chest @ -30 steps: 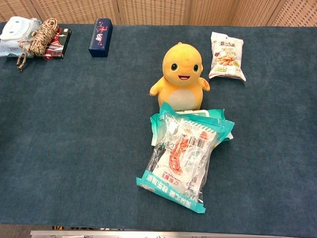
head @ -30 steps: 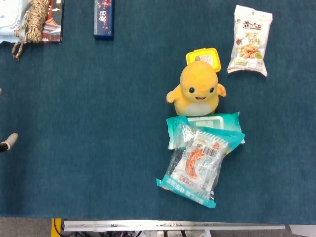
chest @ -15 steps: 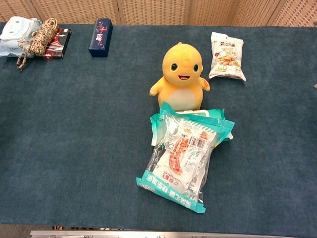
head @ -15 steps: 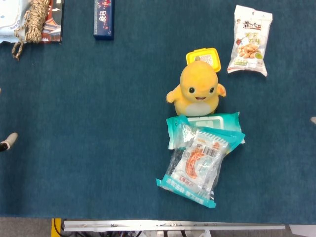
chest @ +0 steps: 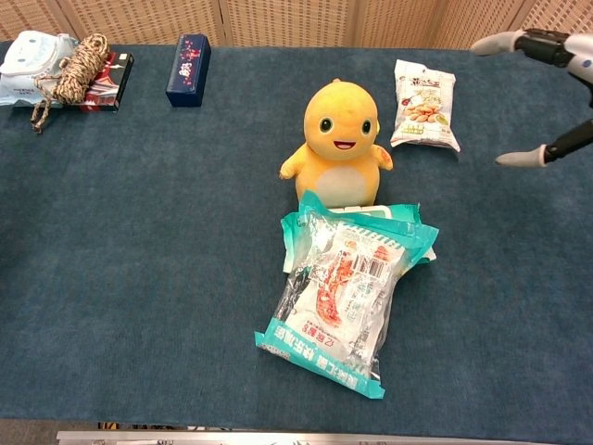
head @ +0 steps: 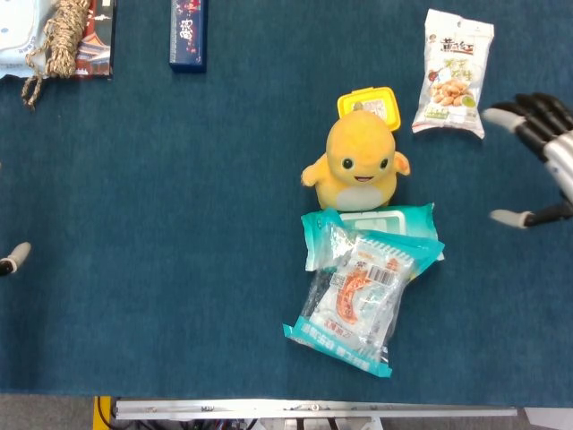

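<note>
Black-and-grey, the right hand (head: 542, 161) hangs over the bench (head: 179, 269) at its right edge, fingers spread and holding nothing, just beside the nut packet (head: 454, 73) (not touching it). Half a second ago only a fingertip showed there. The left hand (head: 12, 260) barely peeks in; its state is unclear.

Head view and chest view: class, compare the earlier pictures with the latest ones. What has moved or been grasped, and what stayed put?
The right hand has come into view from the right edge, fingers spread and holding nothing, near the nut packet. The left hand barely shows at the left edge, about where it was. The plush toy, the snack bag and the other items have not moved.
</note>
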You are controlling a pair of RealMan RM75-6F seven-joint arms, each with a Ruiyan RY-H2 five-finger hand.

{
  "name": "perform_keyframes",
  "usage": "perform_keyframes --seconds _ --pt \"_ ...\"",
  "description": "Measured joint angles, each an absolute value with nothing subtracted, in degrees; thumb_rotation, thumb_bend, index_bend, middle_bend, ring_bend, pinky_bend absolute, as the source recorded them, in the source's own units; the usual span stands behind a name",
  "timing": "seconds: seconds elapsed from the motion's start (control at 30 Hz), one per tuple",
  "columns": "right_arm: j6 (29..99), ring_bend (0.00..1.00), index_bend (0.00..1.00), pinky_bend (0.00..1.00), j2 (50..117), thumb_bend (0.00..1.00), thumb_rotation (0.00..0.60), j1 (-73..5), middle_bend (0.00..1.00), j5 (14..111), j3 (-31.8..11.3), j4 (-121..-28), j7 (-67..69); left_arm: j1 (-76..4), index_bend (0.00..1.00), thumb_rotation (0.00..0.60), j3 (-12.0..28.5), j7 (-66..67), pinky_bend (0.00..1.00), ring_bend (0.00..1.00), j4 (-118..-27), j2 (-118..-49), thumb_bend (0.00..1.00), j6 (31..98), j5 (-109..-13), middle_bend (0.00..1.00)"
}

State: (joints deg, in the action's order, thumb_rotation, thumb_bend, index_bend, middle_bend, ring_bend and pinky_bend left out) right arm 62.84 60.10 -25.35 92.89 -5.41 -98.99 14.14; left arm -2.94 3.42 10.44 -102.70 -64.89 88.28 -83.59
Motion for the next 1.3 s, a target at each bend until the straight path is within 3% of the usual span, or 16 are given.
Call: perform_keyframes --seconds 0.23,0.4,0.53,1.3 --pt "56.57 0.00 0.13 0.00 62.95 0.00 0.208 -31.64 0.14 90.59 -7.70 -99.63 13.75 -2.73 0.19 0.600 3.29 10.36 0.00 0.09 -102.70 -64.83 0.00 88.49 -83.71 0.12" --pt "53.59 0.00 0.13 0.00 65.52 0.00 0.116 -35.15 0.14 88.77 -9.13 -98.89 11.80 -2.71 0.19 0.600 3.27 10.48 0.00 0.09 -102.70 -64.88 0.01 88.47 -83.73 0.12" --pt "51.38 0.00 0.13 0.00 67.83 0.00 0.088 -38.08 0.14 87.83 -10.01 -97.59 10.30 -2.67 0.19 0.600 3.25 10.59 0.00 0.09 -102.66 -64.95 0.00 88.47 -83.70 0.12" --pt "43.72 0.00 0.13 0.00 80.74 0.00 0.083 -49.57 0.14 83.83 -11.24 -87.06 8.10 -1.97 0.19 0.600 3.18 9.71 0.00 0.09 -101.66 -65.01 0.00 88.75 -83.01 0.12"
